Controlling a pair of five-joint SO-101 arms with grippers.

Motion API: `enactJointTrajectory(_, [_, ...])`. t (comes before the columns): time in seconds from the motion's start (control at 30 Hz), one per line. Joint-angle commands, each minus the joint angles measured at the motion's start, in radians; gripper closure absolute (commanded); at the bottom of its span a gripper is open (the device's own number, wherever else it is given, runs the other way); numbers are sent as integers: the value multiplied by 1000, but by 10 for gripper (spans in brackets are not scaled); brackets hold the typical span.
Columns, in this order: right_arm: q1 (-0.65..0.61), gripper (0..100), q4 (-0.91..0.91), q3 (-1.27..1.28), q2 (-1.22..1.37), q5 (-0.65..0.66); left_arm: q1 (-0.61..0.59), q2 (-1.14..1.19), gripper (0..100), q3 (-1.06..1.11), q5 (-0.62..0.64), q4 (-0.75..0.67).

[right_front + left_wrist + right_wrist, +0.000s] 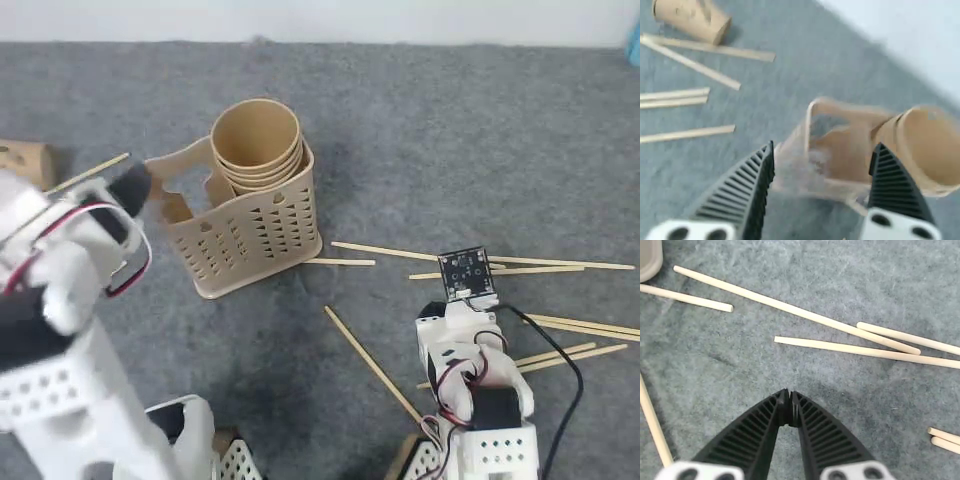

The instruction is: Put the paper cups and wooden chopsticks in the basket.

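Paper cups [257,140] stacked inside basket [265,235], perhaps four.

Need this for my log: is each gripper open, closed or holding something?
Left gripper: open, nothing held, basket ahead.
Right gripper: closed, empty.

Cup stack [257,135] crowds basket [255,232] mouth — chopsticks [372,362] strewn across carpet [450,130].
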Motion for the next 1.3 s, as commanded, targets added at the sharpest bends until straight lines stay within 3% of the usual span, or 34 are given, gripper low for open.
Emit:
enactJointTrajectory(0.0, [-5, 991, 8, 3, -16, 17, -12, 69, 706, 148, -23, -38])
enactJointTrajectory(0.23, [-5, 991, 8, 3, -16, 17, -12, 233, 736, 248, -25, -181])
enactJointTrajectory(0.47, [-7, 991, 8, 3, -16, 17, 51, 267, 997, 252, -126, -216])
enactJointTrajectory(0.67, [-7, 991, 8, 3, -16, 17, 176, 262, 988, 239, -146, -252])
enactJointTrajectory(0.9, [-7, 991, 8, 3, -16, 17, 288, 262, 988, 231, -146, -430])
enactJointTrajectory(1.1, [-7, 991, 8, 3, -16, 17, 319, 262, 988, 147, -135, -514])
enactJointTrajectory(1.27, [-7, 991, 8, 3, -16, 17, 319, 262, 988, 108, -28, -601])
